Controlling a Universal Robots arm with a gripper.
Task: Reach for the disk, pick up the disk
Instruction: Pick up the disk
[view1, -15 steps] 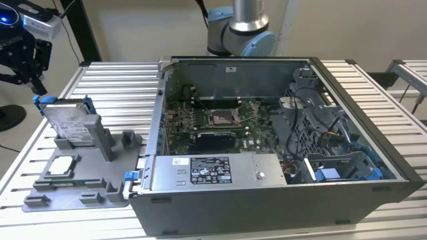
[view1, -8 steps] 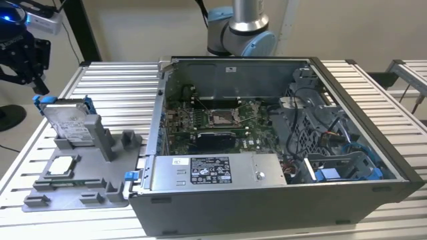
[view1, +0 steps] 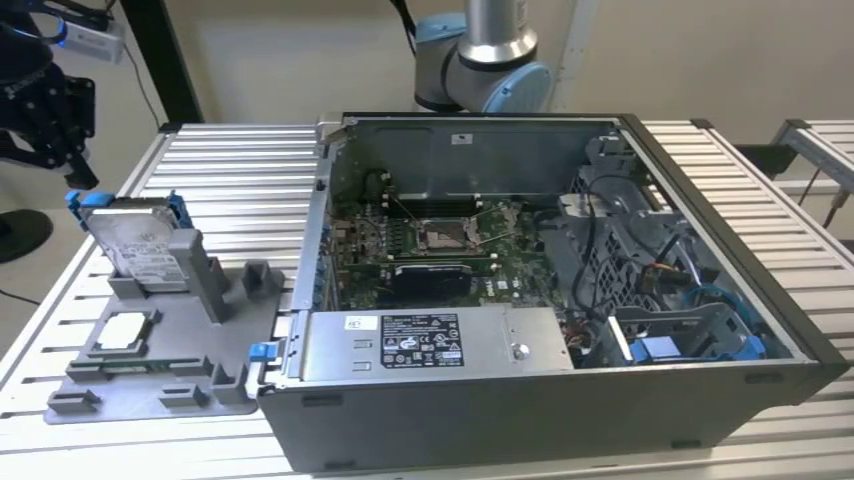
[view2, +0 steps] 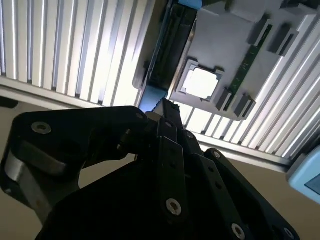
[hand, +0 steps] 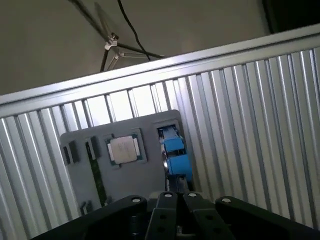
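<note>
Over at ten o'clock in the exterior view, the black gripper (view1: 60, 140) hangs above the slatted metal table (view1: 227, 170). Its two fingers (hand: 165, 212) are pressed together in both wrist views, and they have hold of nothing.

The disk (view1: 138, 245) stands upright on its edge in a slot of a grey holder (view1: 134, 380), at about nine o'clock in the exterior view. It is silver-grey with a white label and has a blue frame round its edges. The gripper is just beside the disk's top corner, at eleven o'clock from it, and does not grip it. In the first wrist view, the disk's blue top edge shows just past the gripper's tip.

A small square chip (view1: 127, 330) with a white top lies flat in the holder, near the disk and at six o'clock from it.

A big open computer case (view1: 534, 420) sits just beside the holder, at three o'clock from it. Inside, a green board (view1: 441, 240) lies in the middle. A long grey box (view1: 427, 345) with a black-and-white label lies at six o'clock from the board. The arm's grey and light blue base (view1: 481, 60) stands behind the case, at twelve o'clock.
</note>
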